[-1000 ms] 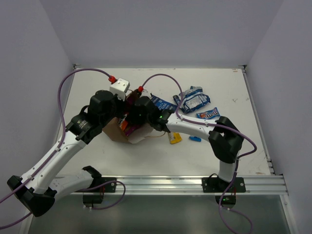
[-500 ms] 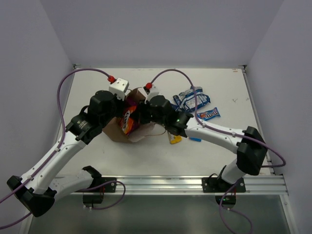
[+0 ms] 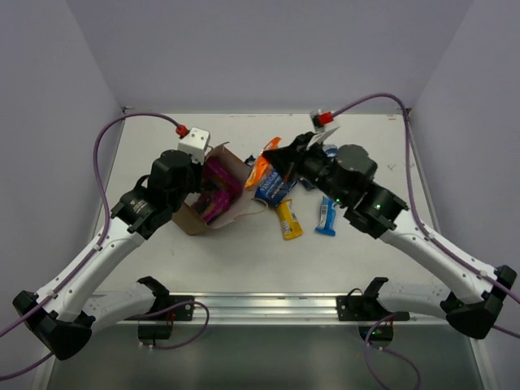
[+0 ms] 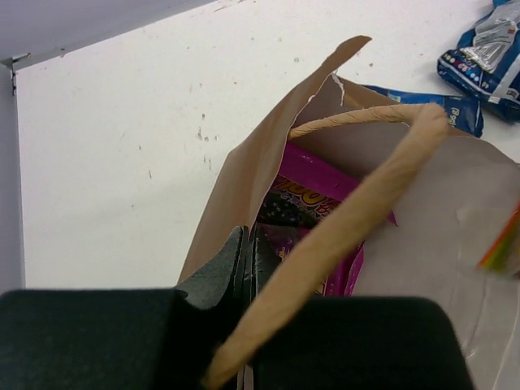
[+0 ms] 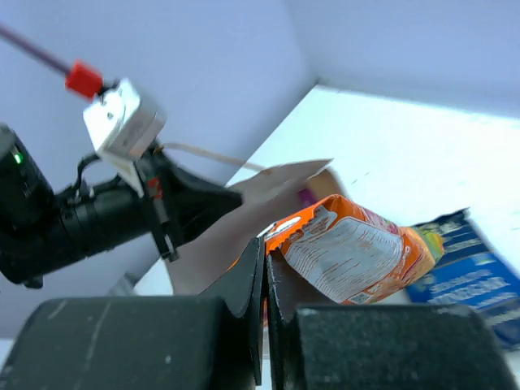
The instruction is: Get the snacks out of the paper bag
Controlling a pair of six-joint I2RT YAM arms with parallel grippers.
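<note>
From above, the boxy brown kraft paper bag lies tipped on the white desk, a glossy magenta pouch in its mouth. The left wrist shows the left pincer clenched on the bag's thin wall. The right wrist shows the right pincer pinching a crinkly orange-red packet.

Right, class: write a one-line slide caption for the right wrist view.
Right jaws shut on the orange-red packet, just outside the paper bag.
</note>
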